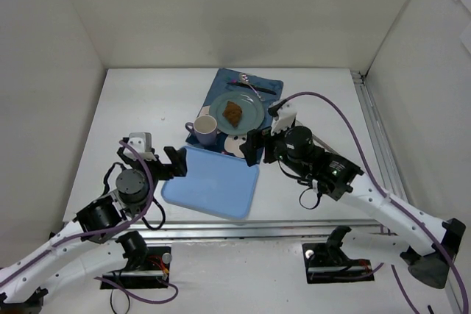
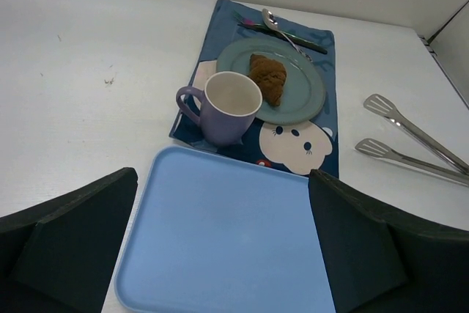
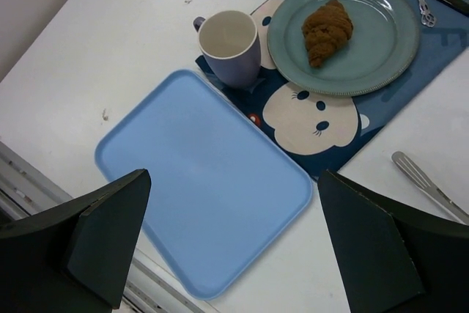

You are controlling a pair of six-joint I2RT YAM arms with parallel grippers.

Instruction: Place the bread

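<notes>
The bread [image 1: 232, 112] is a small dark brown piece lying on a green plate [image 1: 250, 119] on the blue placemat; it also shows in the left wrist view [image 2: 268, 77] and the right wrist view [image 3: 327, 31]. My left gripper [image 1: 171, 163] [image 2: 223, 175] is open over the near left edge of a light blue tray [image 1: 213, 182], well short of the bread. To the tray's right, my right gripper [image 1: 261, 148] [image 3: 233, 175] hangs open with nothing between its fingers, near the placemat's front corner.
A lilac mug [image 1: 205, 131] stands just left of the plate, beside a white bear face printed on the placemat. A spoon [image 2: 282, 28] and another utensil lie behind the plate. Metal tongs [image 2: 410, 141] rest on the table to the right. White walls enclose the table.
</notes>
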